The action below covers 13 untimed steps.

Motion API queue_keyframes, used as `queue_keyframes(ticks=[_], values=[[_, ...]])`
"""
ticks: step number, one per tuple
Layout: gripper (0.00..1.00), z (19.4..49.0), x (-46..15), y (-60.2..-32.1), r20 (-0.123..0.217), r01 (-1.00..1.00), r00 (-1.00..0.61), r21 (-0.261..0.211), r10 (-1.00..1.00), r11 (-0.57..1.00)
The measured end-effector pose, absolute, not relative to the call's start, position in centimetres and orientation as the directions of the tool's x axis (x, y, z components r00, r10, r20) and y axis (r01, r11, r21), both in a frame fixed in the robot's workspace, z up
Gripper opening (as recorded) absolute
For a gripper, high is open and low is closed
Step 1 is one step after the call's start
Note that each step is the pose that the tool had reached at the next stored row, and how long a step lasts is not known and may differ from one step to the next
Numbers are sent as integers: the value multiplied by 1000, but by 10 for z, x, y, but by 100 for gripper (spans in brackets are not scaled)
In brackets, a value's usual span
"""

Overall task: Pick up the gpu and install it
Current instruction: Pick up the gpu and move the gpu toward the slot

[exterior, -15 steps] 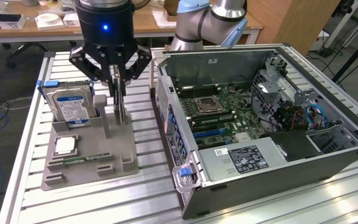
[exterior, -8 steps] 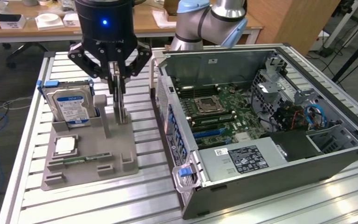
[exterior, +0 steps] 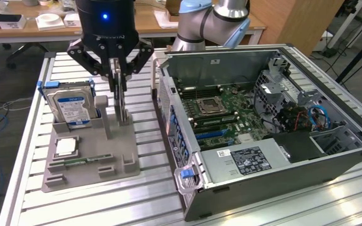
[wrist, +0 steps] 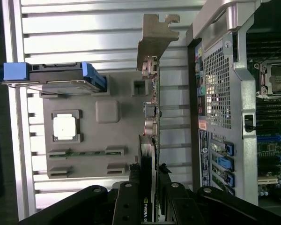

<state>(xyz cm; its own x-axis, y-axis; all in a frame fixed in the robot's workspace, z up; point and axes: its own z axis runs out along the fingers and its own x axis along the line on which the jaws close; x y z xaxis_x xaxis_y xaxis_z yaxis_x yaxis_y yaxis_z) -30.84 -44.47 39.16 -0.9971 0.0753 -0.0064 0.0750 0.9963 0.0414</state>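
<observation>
Showing the gripper [exterior: 119, 84] poised over a grey fixture tray [exterior: 115, 153] on a slatted aluminium table [exterior: 137, 197], with its two fingers closed on the upper edge of the gpu [exterior: 124, 110].

(a) Exterior view. The gpu stands upright on its long edge and is seen nearly edge-on as a thin vertical plate. Its lower edge sits at the tray's rear slot, just beside the hard drive [exterior: 73, 106], which stands upright in the neighbouring holder to the exterior view's left. Whether the card has left the slot cannot be told. Nearer the camera, the tray carries a square processor chip [exterior: 66, 146] and a narrow memory stick [exterior: 80, 161] standing on its long edge. To the exterior view's right lies the open computer case [exterior: 332, 89], exposing the motherboard [exterior: 231, 110] and the labelled power supply [exterior: 247, 160]. The robot arm [exterior: 212, 23] rises behind the case.

(b) Wrist view. The gripper [wrist: 150, 187] pinches the gpu [wrist: 149, 154] from both faces. The card's silver bracket [wrist: 154, 44] projects at the far end, between the tray [wrist: 91, 136] and the perforated rear panel of the case [wrist: 220, 89]. The hard drive [wrist: 56, 77], the chip [wrist: 65, 126] and the memory stick [wrist: 86, 152] rest on the tray, apart from the card.
</observation>
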Motion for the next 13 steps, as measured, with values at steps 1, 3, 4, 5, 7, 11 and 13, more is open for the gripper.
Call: queue_keyframes(ticks=[1,3,4,5,7,11,13], values=[[26,393,-308,-445,-6,75,-997,41,75,996],[26,395,-308,-445,-6,75,-997,41,75,996],[26,396,-308,-445,-6,75,-997,41,75,996],[26,397,-308,-445,-6,75,-997,41,75,996],[26,398,-308,-445,-6,75,-997,41,75,996],[26,402,-308,-445,-6,75,-997,41,75,996],[26,404,-308,-445,-6,75,-997,41,75,996]])
